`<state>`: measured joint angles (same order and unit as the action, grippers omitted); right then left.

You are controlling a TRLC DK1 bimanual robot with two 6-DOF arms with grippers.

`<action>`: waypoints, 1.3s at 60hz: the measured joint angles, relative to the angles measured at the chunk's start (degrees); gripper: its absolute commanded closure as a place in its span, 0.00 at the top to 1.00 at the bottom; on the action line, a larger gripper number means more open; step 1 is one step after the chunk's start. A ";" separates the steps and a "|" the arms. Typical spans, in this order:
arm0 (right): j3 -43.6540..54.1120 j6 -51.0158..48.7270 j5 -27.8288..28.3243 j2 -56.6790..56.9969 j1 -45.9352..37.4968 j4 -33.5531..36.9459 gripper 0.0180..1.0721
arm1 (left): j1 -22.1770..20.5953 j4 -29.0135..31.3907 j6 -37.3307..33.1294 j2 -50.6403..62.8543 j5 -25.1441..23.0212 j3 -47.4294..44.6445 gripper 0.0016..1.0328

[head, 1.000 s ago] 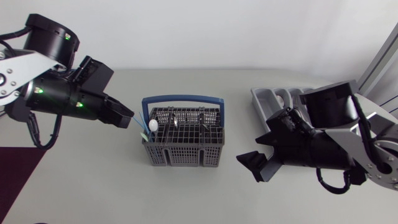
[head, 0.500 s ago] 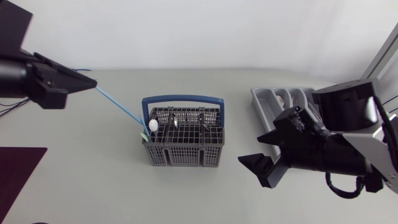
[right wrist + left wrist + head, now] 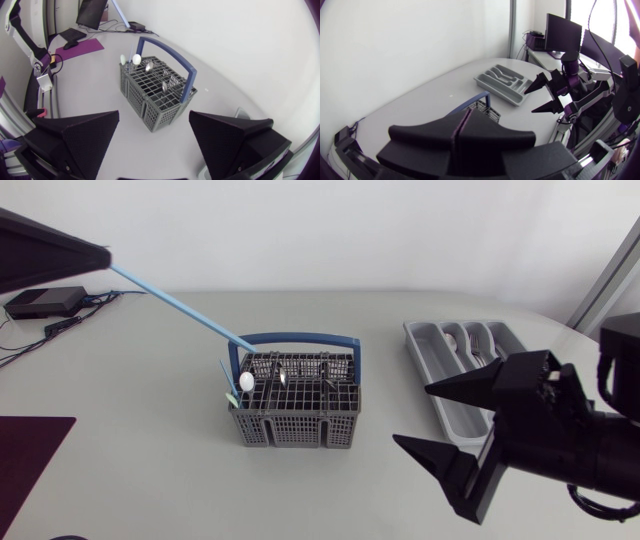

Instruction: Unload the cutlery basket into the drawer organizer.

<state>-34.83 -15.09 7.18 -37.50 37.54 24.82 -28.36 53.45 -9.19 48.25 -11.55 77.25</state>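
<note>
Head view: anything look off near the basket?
One thing: a long light-blue stick slants from the left gripper, which is shut on it, down to the left corner of the basket, far from upright. I cannot tell whether its lower end has cleared the basket. Nothing is spilled or tipped.

A purple mat (image 3: 30,465) and black box (image 3: 45,301) lie well apart.

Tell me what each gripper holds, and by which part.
The left gripper pinches the thin blue stick by its upper end; the right gripper is open, empty.
</note>
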 measured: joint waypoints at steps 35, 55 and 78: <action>-1.51 -4.68 4.85 -9.84 4.15 -2.91 0.81 | -6.60 -15.06 1.92 22.71 -19.80 -10.38 0.13; -6.75 -5.40 8.15 -20.09 3.08 -6.60 0.53 | -7.08 -15.21 1.92 28.28 -22.56 -6.16 0.13; -6.86 -6.21 11.06 -23.78 -1.03 -7.45 0.23 | -7.06 -15.26 1.75 29.62 -22.56 -5.18 0.13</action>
<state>-41.69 -21.30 18.24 -61.28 36.51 17.37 -35.42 38.20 -7.44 77.87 -34.11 72.07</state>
